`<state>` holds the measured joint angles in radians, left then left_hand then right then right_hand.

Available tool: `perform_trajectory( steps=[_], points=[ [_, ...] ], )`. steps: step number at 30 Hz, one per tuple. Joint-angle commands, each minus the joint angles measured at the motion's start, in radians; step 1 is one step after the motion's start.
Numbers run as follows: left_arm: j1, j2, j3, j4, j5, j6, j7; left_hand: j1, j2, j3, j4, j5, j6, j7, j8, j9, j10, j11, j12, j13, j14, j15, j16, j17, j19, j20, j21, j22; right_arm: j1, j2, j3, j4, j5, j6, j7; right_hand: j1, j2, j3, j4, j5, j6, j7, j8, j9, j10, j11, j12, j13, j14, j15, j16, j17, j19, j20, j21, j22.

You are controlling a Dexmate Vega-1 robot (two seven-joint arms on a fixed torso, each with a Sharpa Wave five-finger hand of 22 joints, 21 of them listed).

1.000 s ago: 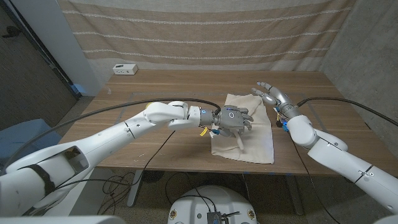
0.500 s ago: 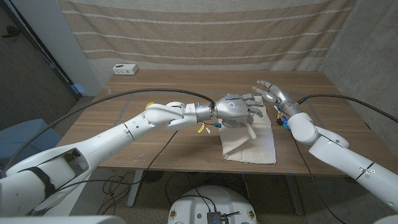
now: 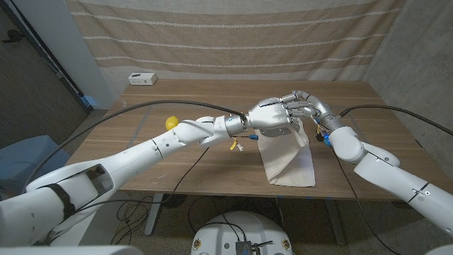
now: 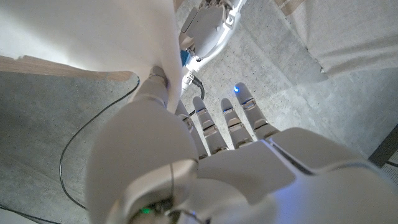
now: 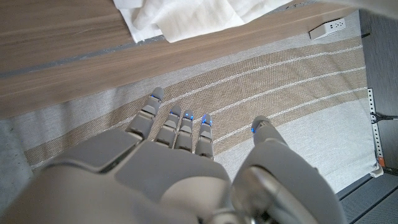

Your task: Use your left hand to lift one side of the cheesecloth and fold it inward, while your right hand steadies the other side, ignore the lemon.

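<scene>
left hand (image 3: 267, 113) holds cheesecloth (image 3: 290, 159) lifted | right hand (image 3: 306, 105) fingers apart, above table (image 3: 141, 142)

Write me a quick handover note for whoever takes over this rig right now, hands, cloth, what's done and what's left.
Left hand: holds one side of the cheesecloth, lifted off the table and carried over toward the right hand.
Right hand: open, fingers spread, in the air at the cloth's far right side; I cannot see it pressing the cloth.
Cheesecloth: hangs from the left hand, with its lower part lying on the table near the front edge.
Lemon: on the table behind the left arm, to be ignored.
Done: side lifted.
Left: lay the fold down and release; steady the other side.
</scene>
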<state>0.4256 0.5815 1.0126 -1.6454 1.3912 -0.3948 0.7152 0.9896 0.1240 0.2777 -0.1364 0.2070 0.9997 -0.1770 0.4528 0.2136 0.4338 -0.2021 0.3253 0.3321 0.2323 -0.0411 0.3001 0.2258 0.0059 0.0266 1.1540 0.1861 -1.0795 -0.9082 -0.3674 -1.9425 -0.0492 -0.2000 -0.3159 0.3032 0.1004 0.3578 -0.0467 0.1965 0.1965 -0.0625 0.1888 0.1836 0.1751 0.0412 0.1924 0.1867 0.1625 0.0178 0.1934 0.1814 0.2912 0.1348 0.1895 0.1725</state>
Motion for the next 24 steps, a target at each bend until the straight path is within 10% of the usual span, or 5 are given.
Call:
perform_trajectory(
  steps=[1, 19, 24],
  points=[
    [-0.119, -0.111, 0.127, 0.168, 0.022, 0.009, 0.183, -0.009, -0.008, 0.0, 0.002, 0.003, 0.03, -0.029, 0.023, 0.07, 0.009, 0.0, 0.005, 0.003, 0.009, -0.151, 0.004, 0.007, 0.01, 0.002, 0.008, 0.0, -0.021, -0.029, 0.029, -0.018, 0.003, 0.013, 0.004, 0.0, 0.003, 0.002, -0.008, 0.002, 0.002, -0.003, 0.0, 0.002, -0.001, -0.001, -0.002, 0.002, 0.007, 0.003, -0.001, 0.002, 0.006, 0.017, 0.006, -0.001],
    [-0.286, -0.34, 0.353, 0.542, -0.042, -0.075, 0.395, -0.012, -0.031, -0.011, -0.002, 0.006, 0.063, -0.041, 0.028, 0.041, 0.03, -0.002, 0.007, 0.01, 0.022, -0.168, 0.0, 0.01, 0.022, -0.007, 0.01, 0.0, -0.031, -0.057, 0.061, 0.0, 0.01, 0.063, 0.022, 0.0, -0.005, 0.0, -0.014, 0.001, -0.002, -0.005, -0.001, 0.002, -0.005, -0.003, -0.003, 0.002, 0.005, 0.006, -0.002, 0.002, 0.004, 0.019, 0.004, -0.001],
    [-0.254, -0.393, 0.33, 0.618, 0.044, -0.066, 0.402, 0.015, -0.06, -0.01, -0.019, 0.011, 0.047, -0.043, 0.008, 0.018, 0.027, -0.003, -0.002, 0.011, 0.035, -0.171, -0.01, 0.003, 0.026, -0.022, 0.01, -0.001, -0.015, -0.055, 0.061, 0.014, 0.004, 0.088, 0.028, 0.002, -0.011, -0.002, -0.019, 0.001, -0.003, -0.008, -0.001, 0.002, -0.011, -0.004, -0.005, 0.002, 0.003, 0.009, -0.002, 0.001, 0.004, 0.018, 0.004, -0.001]
  ],
)
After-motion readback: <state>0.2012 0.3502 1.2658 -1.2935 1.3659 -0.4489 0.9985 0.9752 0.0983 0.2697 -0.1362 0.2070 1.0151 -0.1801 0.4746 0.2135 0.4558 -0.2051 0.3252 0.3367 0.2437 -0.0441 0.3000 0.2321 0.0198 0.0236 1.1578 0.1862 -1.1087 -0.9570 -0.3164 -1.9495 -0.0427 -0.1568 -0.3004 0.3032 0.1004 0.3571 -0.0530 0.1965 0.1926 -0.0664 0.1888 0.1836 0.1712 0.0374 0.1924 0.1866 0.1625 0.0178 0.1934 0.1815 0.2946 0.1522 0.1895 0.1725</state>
